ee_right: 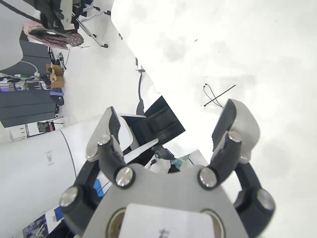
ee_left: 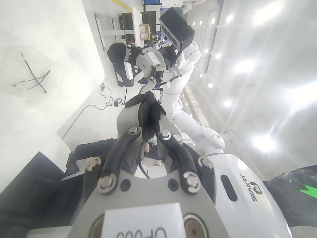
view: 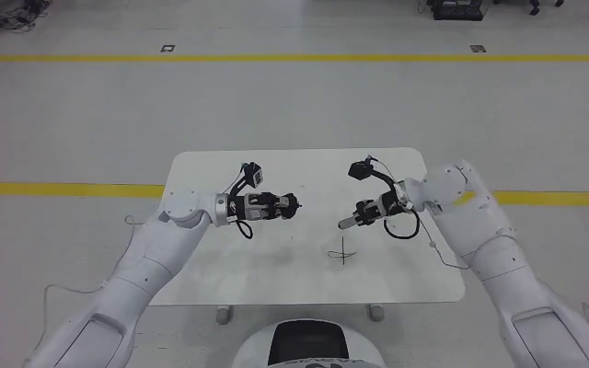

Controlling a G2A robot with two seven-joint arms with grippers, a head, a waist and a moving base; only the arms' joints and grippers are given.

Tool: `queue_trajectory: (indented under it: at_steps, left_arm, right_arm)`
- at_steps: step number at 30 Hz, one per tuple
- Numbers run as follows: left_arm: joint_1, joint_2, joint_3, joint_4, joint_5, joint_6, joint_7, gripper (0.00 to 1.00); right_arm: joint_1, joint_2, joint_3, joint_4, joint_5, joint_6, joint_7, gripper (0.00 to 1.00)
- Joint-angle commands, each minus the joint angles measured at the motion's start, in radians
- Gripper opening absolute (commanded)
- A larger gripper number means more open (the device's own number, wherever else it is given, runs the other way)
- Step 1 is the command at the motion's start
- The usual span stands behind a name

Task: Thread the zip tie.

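Observation:
Two thin black zip ties (view: 342, 253) lie crossed on the white table (view: 276, 267), near its front middle. They also show as crossed zip ties (ee_left: 34, 79) in the left wrist view and crossed zip ties (ee_right: 218, 96) in the right wrist view. My left gripper (view: 293, 204) hovers left of centre, its dark pads (ee_left: 148, 110) pressed together; I see a black bundle clamped between them. My right gripper (view: 345, 224) hangs just above and behind the ties, tilted toward the left one. This right gripper (ee_right: 171, 122) stands wide open and empty. The two grippers face each other across a small gap.
The rest of the white tabletop is bare. Its front edge runs close in front of the zip ties, and its rounded corners show in both wrist views. Yellow floor lines, desks and chairs lie beyond the table.

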Motion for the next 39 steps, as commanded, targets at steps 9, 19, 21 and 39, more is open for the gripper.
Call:
queue_trajectory:
  at_steps: [9,19,21,39]
  left_arm:
    - [0.0,0.0,0.0,0.0,0.0,0.0,0.0,0.0]
    - [0.0,0.0,0.0,0.0,0.0,0.0,0.0,0.0]
    - [0.0,0.0,0.0,0.0,0.0,0.0,0.0,0.0]
    - [0.0,0.0,0.0,0.0,0.0,0.0,0.0,0.0]
  right_arm:
    - [-0.004,0.002,-0.011,-0.021,-0.051,0.0,-0.012,1.0]
    - [0.125,0.042,-0.269,-0.044,-0.26,0.0,-0.003,1.0]
    - [0.161,0.047,-0.337,-0.023,-0.248,0.0,-0.003,1.0]
    - [0.209,0.053,-0.528,-0.053,-0.292,0.0,-0.035,1.0]
